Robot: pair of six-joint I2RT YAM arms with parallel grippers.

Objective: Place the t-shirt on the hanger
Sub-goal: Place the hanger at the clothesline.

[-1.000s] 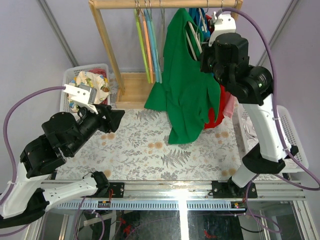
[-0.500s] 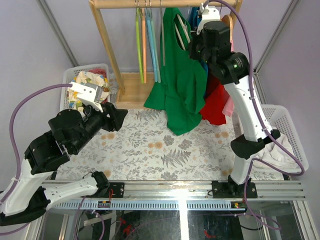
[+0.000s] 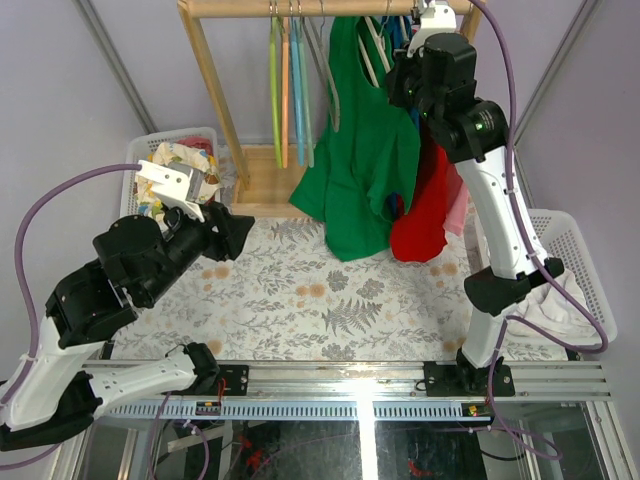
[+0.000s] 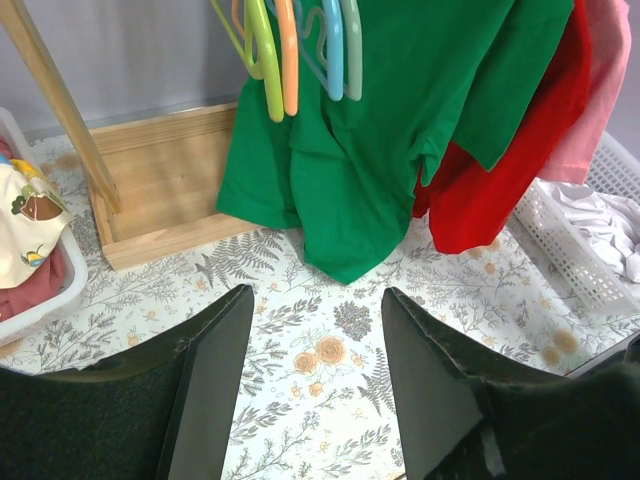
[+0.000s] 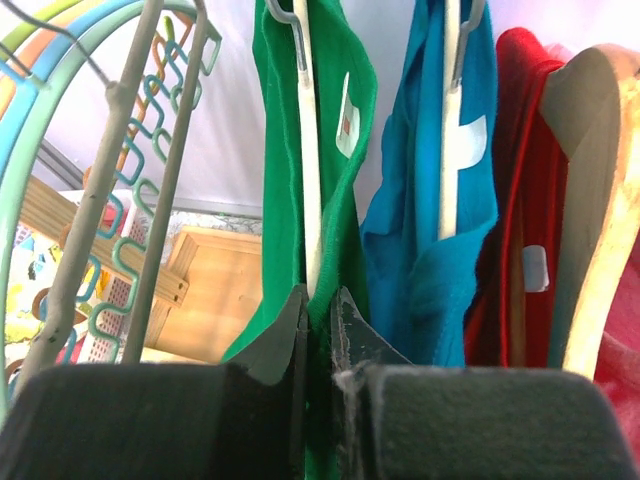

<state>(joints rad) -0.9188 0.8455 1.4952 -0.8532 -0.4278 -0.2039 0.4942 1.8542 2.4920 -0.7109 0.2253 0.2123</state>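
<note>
Hovering high over the fern-and-flower tablecloth at the far left, the left gripper has its two dark jaws spread roughly half apart, with only the cloth showing between them and nothing held. Just behind it stands a white basket piled with patterned laundry. Next comes the wooden rack, its base resting on the back edge of the table. From its top rail hang a green hanger, an orange hanger and a blue hanger, close together and bare. Right of them hangs the t-shirt, draped from just under the rail with its lowest hem reaching down over the back of the tablecloth. Inside its neck opening runs the hanger, with its silver hook at the top. Whether that hook sits over the rail cannot be made out. The right gripper is raised to the rail beside the shirt. Its jaws are pressed almost together, and the green cloth of the shirt is pinched between them at the collar. Just right of the shirt hang a blue garment, then a red garment on a broad wooden hanger, and a pink garment behind it. At the far right sits a second white basket holding white cloth.
</note>
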